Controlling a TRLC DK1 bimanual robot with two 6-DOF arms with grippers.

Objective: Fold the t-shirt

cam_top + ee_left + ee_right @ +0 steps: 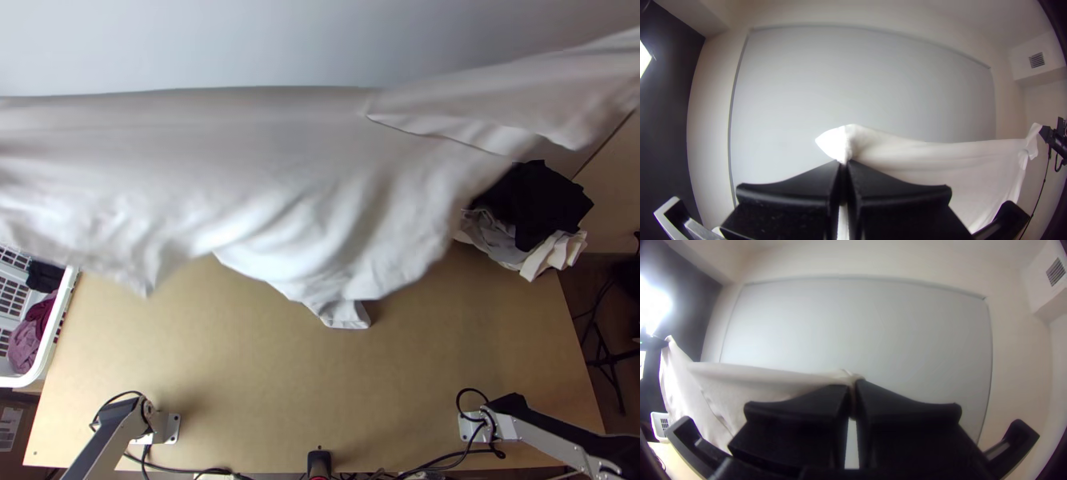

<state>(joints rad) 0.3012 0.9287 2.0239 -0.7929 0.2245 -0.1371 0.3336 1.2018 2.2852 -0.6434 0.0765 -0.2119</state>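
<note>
At the desk's [264, 376] near edge, a small black device [318, 462] stands between the bases of the left arm [108, 438] and the right arm [552, 436], with black cables [180, 469] running along that edge. At the left side is a white basket [58, 324] holding dark and mauve clothes [30, 340]. Farther up, the white t-shirt [280, 160] hangs stretched across the space between the arms, above the desk; its upper edge is pulled nearly straight and its lower part droops in loose folds, ending in a small flap over the middle. The left gripper [844, 165] is clamped on one end of it, a corner poking out past the fingertips. The right gripper [854, 386] is pinched on the other end. Near the desk's far right corner lies a pile of black, grey and white clothes [540, 200]. A pale wall panel [853, 80] stands behind.
</note>
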